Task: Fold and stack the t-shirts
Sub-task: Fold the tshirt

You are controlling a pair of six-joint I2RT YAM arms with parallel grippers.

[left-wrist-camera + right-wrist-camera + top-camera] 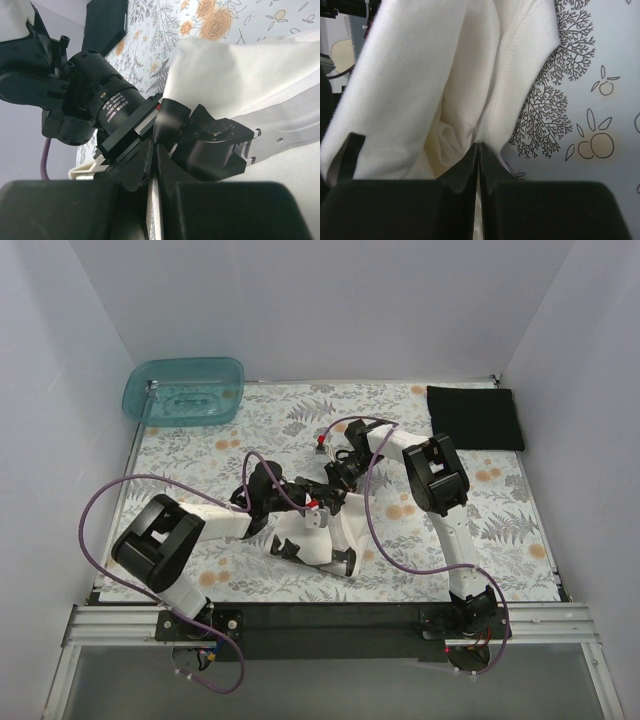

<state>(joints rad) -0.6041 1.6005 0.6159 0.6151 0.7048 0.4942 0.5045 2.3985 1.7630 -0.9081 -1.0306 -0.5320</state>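
The cream-white t-shirt [322, 540] lies bunched at the middle of the floral cloth [500, 520], just toward 6 o'clock from where the two wrists meet. From above, both forearms and their purple cables [375, 530] cross over it, so only a crumpled lower part shows.

The left gripper [154, 147] comes in from 8 o'clock. Its jaws are pressed together with a thin sliver of cream fabric caught between them. Most of its own camera's view is blocked by the right arm's wrist and lens barrel [107, 107], which sits almost against the left fingers. Beyond it the shirt spreads in a smooth pale sheet toward 2 o'clock.

The right gripper [478, 147] reaches down from 1 o'clock. Its jaws are likewise closed on a fold of the same shirt, whose seams and hanging folds fill the left of that view, with bare patterned cloth to the right.

The black t-shirt [475, 417] lies flat and folded at 2 o'clock near the far right corner, well apart from the arms. The teal tub [135, 395] sits at 11 o'clock in the far left corner.
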